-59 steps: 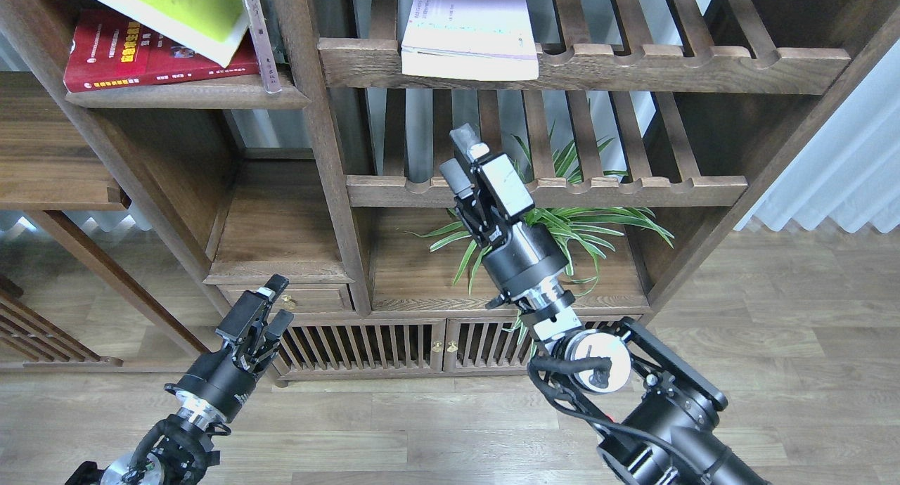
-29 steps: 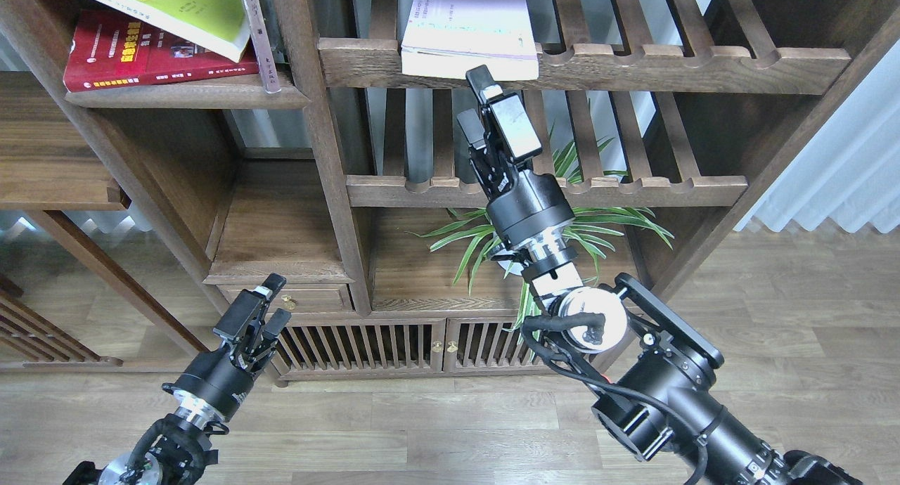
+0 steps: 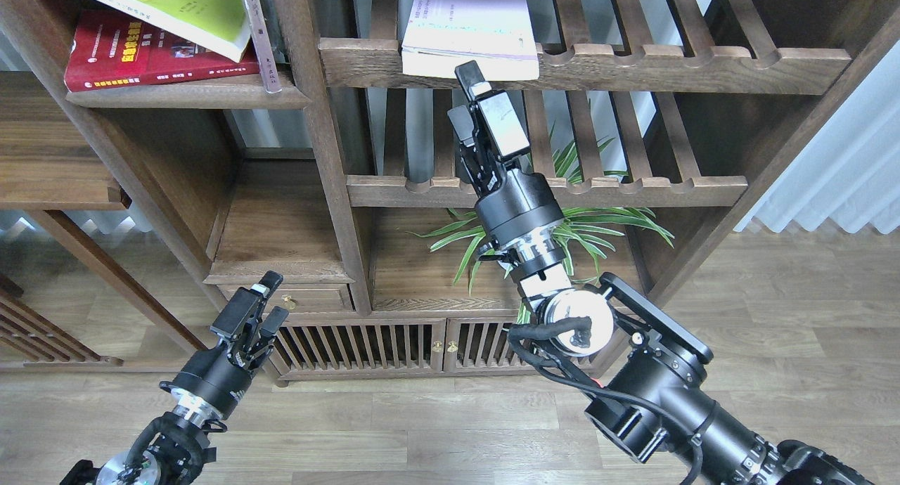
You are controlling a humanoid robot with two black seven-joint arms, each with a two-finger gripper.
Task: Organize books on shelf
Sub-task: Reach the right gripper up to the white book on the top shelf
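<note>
A dark red book (image 3: 140, 56) lies flat on the solid dark-brown shelf (image 3: 190, 95) at the upper left. A yellow-green book (image 3: 176, 7) rests tilted on top of it. The white book with lilac trim (image 3: 467, 28) lies on the upper slatted rack (image 3: 633, 67), its front edge overhanging the rail. My right gripper (image 3: 463, 95) is raised just below and in front of that edge, open, with its upper fingertip (image 3: 470, 74) overlapping the book's edge and nothing between the fingers. Low down by the cabinet drawer, my left gripper (image 3: 274, 296) is open and empty.
A thin grey-pink book (image 3: 259, 35) leans against the post at the shelf's right end. A second slatted rack (image 3: 633, 186) runs behind my right wrist, with a potted spider plant (image 3: 605, 221) below it. A low cabinet with slatted doors (image 3: 351, 344) stands on the wood floor.
My right gripper has risen from the lower rack's level to the white book's front edge, then shifted slightly left. The left arm has barely moved.
</note>
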